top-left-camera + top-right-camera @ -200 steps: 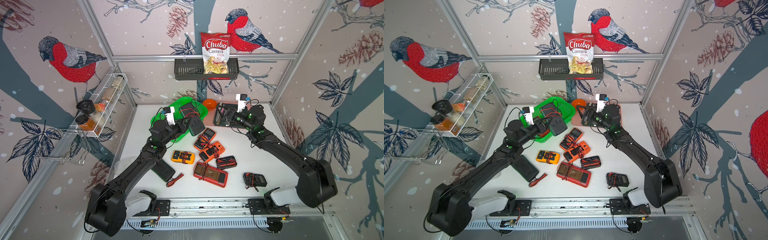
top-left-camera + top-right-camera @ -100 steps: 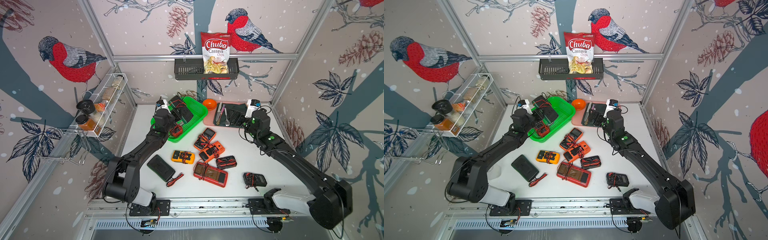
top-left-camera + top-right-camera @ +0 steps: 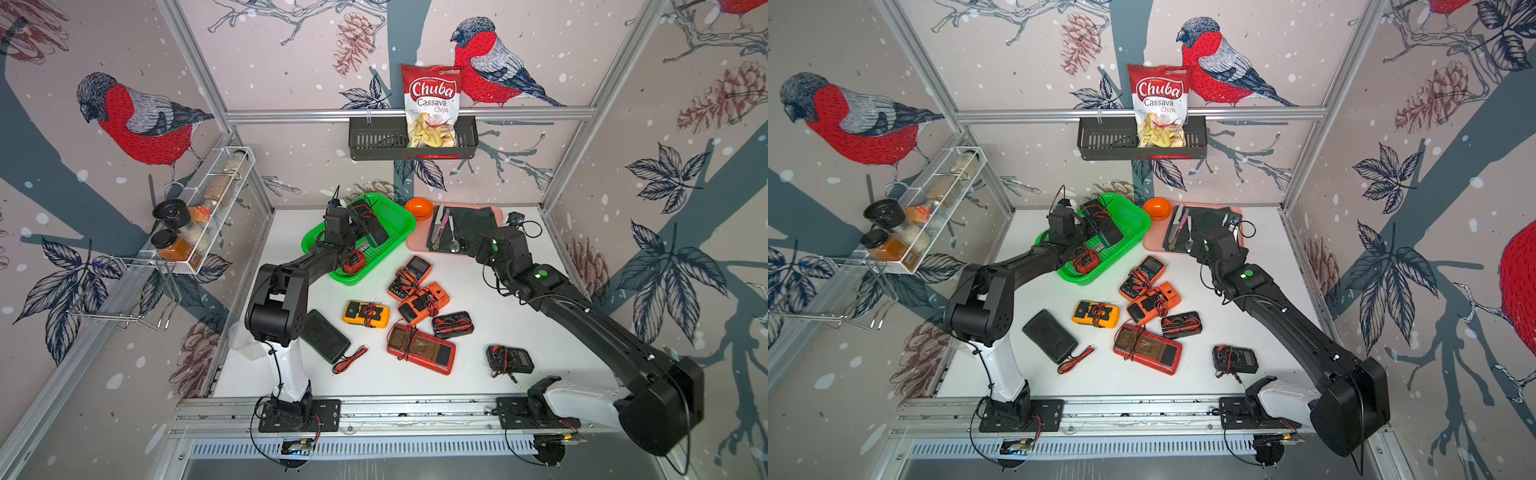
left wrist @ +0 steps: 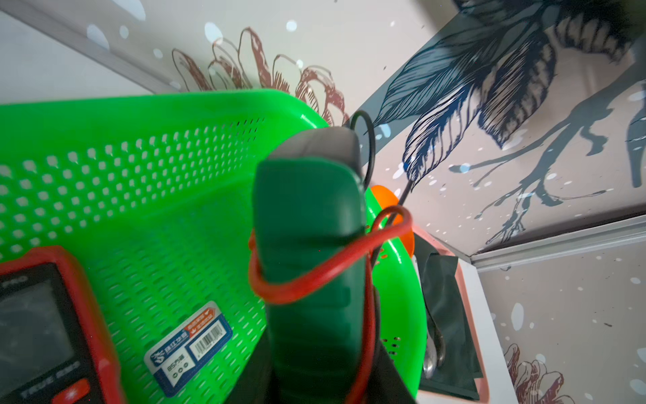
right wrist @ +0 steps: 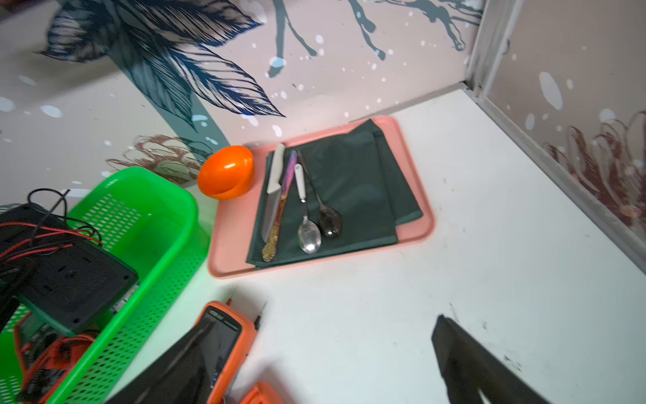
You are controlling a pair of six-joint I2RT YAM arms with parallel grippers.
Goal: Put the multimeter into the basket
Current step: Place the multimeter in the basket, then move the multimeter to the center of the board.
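Observation:
The green basket point(image 3: 397, 218) point(image 3: 1133, 216) stands at the back of the table, left of middle. My left gripper point(image 3: 353, 228) point(image 3: 1086, 230) is shut on a dark green multimeter point(image 4: 307, 224) point(image 3: 372, 224) with red lead wound round it. It holds the meter tilted over the basket's floor point(image 4: 140, 217), close to the far rim. A red-edged meter point(image 3: 353, 262) point(image 4: 42, 314) lies inside the basket. My right gripper point(image 5: 325, 360) point(image 3: 482, 249) hangs open and empty over the table by the pink tray point(image 5: 416, 224).
Several more multimeters lie mid-table: orange point(image 3: 409, 272), yellow point(image 3: 365, 313), red point(image 3: 419, 349), black point(image 3: 509, 359), dark green point(image 3: 326, 336). An orange bowl point(image 3: 419, 208) sits between basket and tray. The tray holds a cloth and cutlery point(image 5: 307, 210).
My left arm carried the dark green multimeter from the basket's front edge back over its inside. My right arm drew away from the tray toward the right and dropped lower.

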